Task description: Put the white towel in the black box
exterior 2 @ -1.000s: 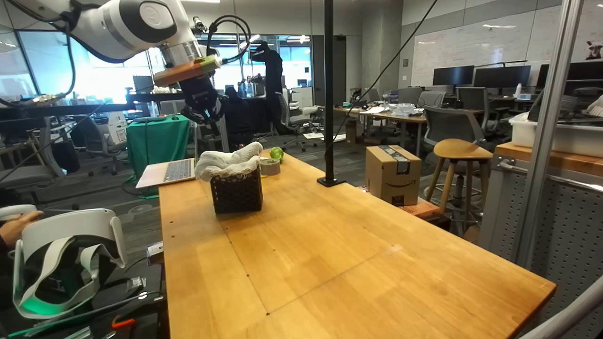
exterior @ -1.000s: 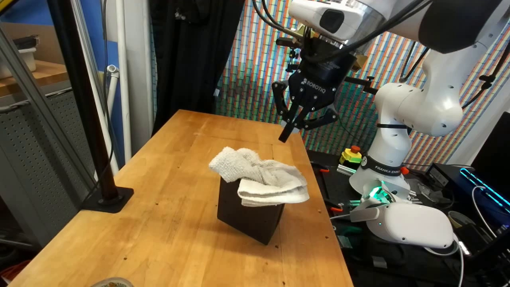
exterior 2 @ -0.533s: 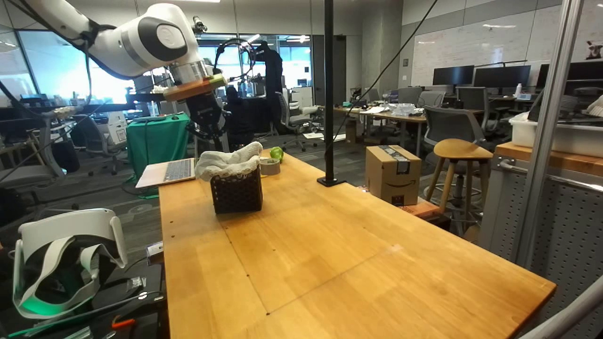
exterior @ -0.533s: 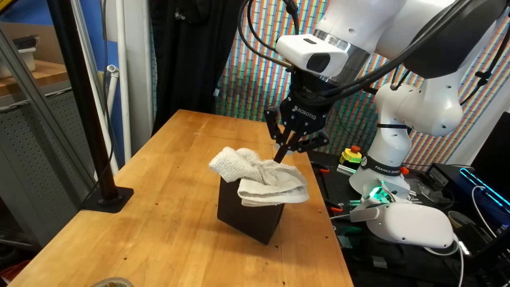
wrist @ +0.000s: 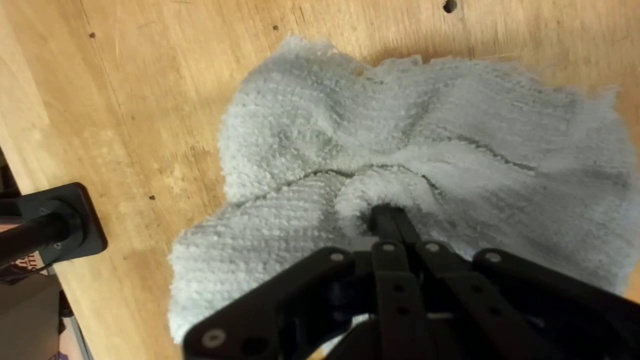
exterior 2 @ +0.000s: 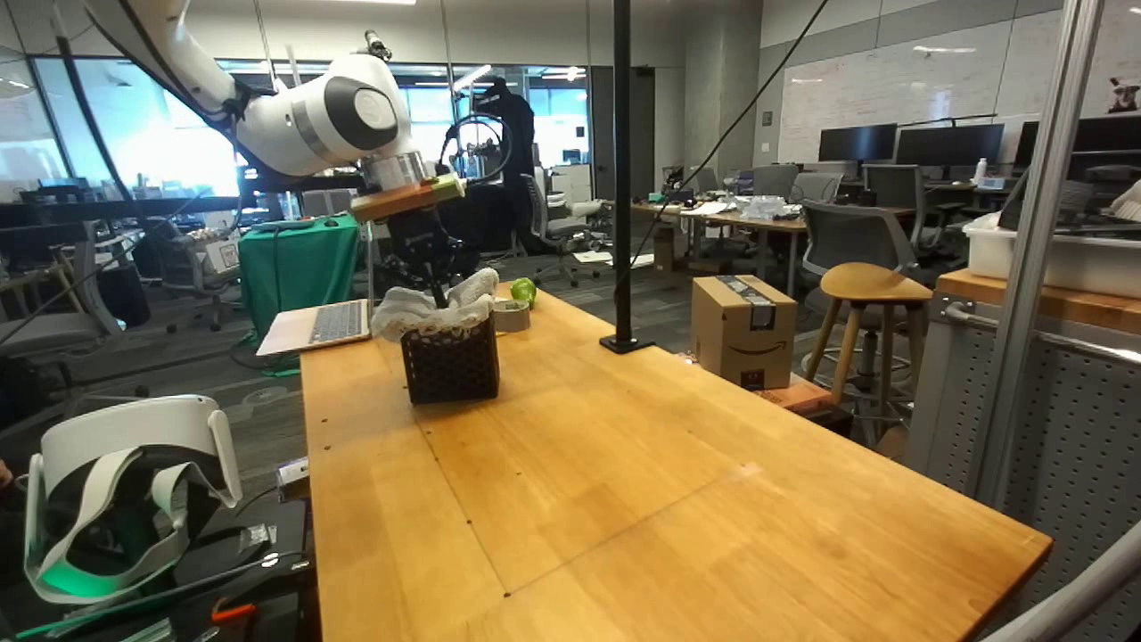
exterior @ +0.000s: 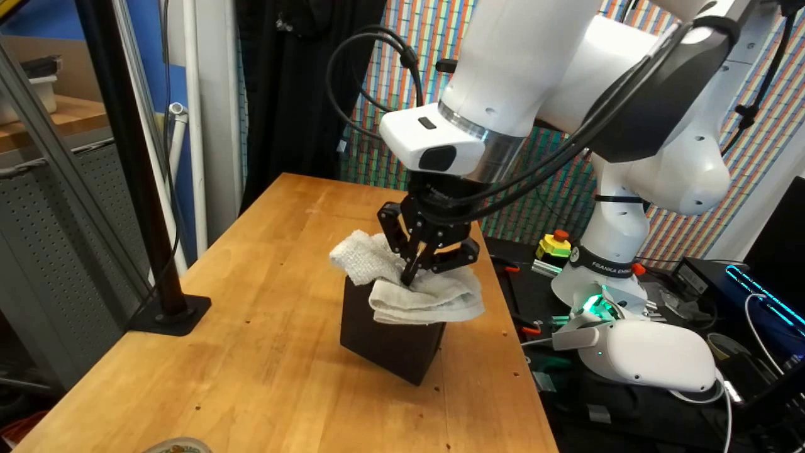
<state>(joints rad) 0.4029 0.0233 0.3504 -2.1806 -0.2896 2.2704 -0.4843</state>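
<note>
Towel (wrist: pixel 400 145), probably light, limp and best pinched at a raised fold, dimples under the pincer (wrist: pixel 392 219), jaws together, seemingly holding nothing.

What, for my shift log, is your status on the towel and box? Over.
End effector shut, poked into the white towel. Towel bunched atop the black box, overhanging the rim. Nothing seen in the way.

In an exterior view, windows (exterior 2: pixel 198 143) at upper left were overexposed. In the wrist view, the gripper (wrist: pixel 391 214) at lower center was slightly defocused; soft shadow bordered the upper edge of the white towel (wrist: pixel 390 140).
</note>
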